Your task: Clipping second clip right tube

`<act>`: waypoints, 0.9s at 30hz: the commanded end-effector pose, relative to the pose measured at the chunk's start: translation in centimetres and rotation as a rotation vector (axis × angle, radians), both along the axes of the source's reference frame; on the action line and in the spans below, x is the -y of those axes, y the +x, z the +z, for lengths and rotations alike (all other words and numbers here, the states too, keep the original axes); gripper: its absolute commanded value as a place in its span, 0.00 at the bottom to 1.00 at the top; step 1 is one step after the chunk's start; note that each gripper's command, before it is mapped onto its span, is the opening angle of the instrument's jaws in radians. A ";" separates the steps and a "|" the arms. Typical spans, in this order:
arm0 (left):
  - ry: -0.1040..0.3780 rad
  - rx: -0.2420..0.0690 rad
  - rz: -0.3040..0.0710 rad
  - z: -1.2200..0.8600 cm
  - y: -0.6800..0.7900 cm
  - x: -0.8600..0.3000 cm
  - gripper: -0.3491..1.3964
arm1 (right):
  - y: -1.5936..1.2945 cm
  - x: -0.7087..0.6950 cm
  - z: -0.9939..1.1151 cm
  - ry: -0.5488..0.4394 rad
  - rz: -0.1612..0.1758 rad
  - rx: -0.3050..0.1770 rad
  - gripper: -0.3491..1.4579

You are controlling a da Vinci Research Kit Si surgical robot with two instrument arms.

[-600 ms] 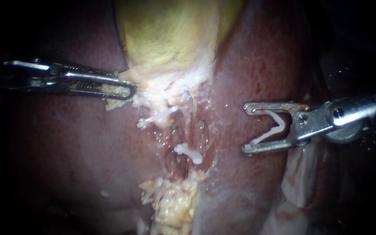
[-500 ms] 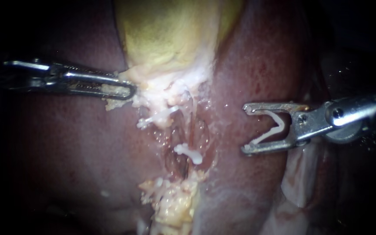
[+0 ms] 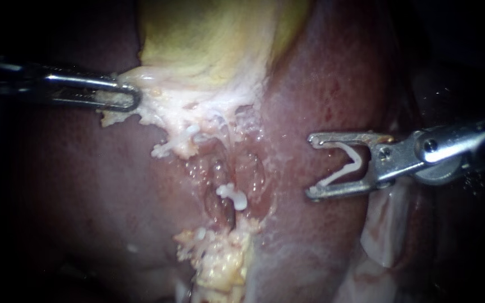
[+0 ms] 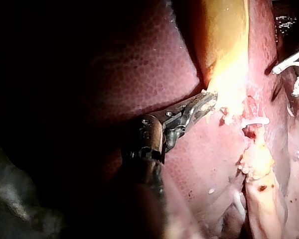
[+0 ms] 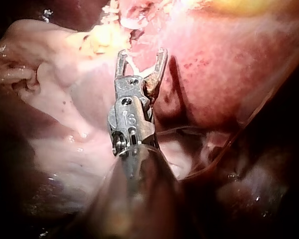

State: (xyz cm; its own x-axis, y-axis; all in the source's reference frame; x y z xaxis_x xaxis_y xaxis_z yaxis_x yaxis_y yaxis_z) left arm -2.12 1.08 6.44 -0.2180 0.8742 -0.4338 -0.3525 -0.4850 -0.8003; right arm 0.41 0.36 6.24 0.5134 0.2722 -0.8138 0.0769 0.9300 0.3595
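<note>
The yellow gallbladder point(image 3: 214, 39) hangs above a dissected groove in the liver point(image 3: 321, 84). My left instrument point(image 3: 126, 99) is shut on the gallbladder's pale lower edge, stretching it to the left; the left wrist view shows the same grip point(image 4: 204, 102). One white clip point(image 3: 232, 196) sits across a tube in the groove. A second white clip point(image 3: 172, 145) lies higher, near the pale tissue. My right instrument point(image 3: 311, 166) stands apart from the groove, to its right over the liver. Its wide jaws carry an open white clip point(image 3: 343, 165) that touches both of them.
Yellowish fatty tissue point(image 3: 217, 261) bunches below the groove. Pale membrane point(image 3: 385, 230) lies under the right instrument's shaft. In the right wrist view my right instrument point(image 5: 142, 55) points at the fatty, ragged tissue point(image 5: 104, 37) ahead of it.
My left instrument has moved left and upward, dragging the gallbladder's edge and the upper clip with it and widening the groove. My right instrument has edged slightly left.
</note>
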 end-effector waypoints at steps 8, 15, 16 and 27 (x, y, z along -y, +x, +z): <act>-0.001 -0.001 -0.002 0.01 -0.02 0.00 0.00 | 0.34 0.23 0.27 0.228 0.049 -0.008 0.44; -0.001 -0.001 -0.003 0.01 -0.02 0.00 0.00 | 0.77 0.31 0.52 0.395 0.132 -0.039 0.44; -0.001 -0.001 -0.003 0.01 -0.02 0.00 0.00 | 0.82 0.30 0.54 0.416 0.148 -0.043 0.44; -0.002 -0.002 -0.004 0.01 -0.04 0.02 0.00 | 1.11 0.20 0.72 0.522 0.235 -0.077 0.44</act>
State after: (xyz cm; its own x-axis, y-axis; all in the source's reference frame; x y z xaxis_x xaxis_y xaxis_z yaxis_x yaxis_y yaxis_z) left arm -2.17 1.06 6.44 -0.2152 0.8745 -0.4347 -0.3562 -0.4848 -0.7988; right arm 1.53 0.16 6.96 0.3309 0.7529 -0.5689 -0.0680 0.6203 0.7814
